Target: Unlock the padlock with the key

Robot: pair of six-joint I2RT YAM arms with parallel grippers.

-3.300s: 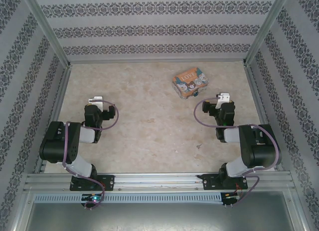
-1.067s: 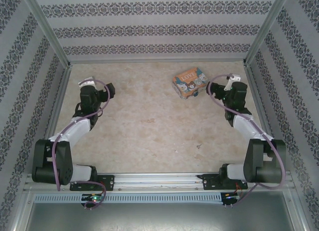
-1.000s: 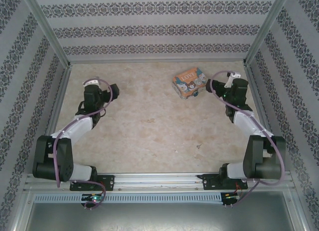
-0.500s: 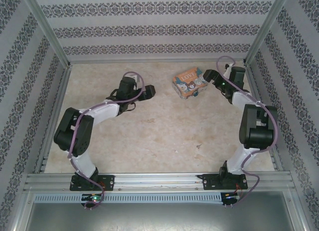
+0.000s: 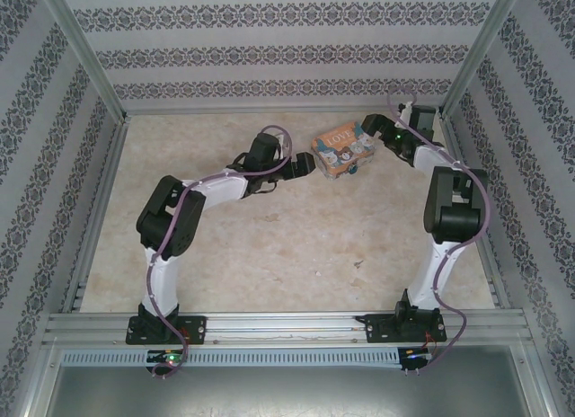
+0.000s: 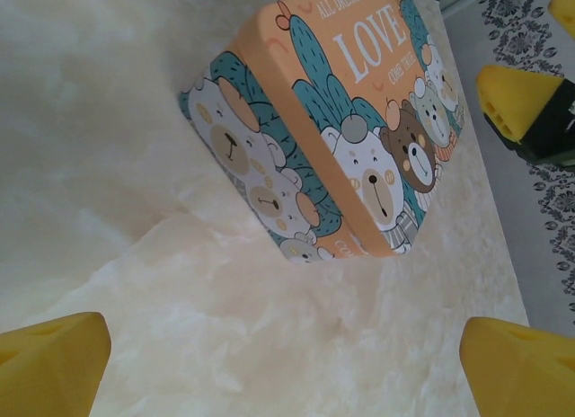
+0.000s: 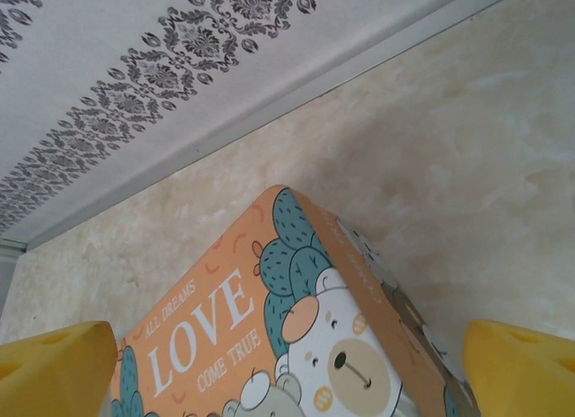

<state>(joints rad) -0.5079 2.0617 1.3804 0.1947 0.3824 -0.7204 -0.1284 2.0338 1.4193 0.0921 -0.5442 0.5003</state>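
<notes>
Wide-open left gripper (image 5: 308, 165) and right gripper (image 5: 368, 126) flank the LOVE tin (image 5: 340, 147); the padlock (image 5: 357, 169) seemingly sits at its lower-right corner.

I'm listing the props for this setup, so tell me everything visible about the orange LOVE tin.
The tin is a small rectangular box with rounded corners, orange, printed with white "LOVE" lettering, cartoon bears and teal cacti, looking like painted metal. It lies flat, lettering up, on the pale table toward the far right. The open left gripper and right gripper flank it without visible contact.
</notes>
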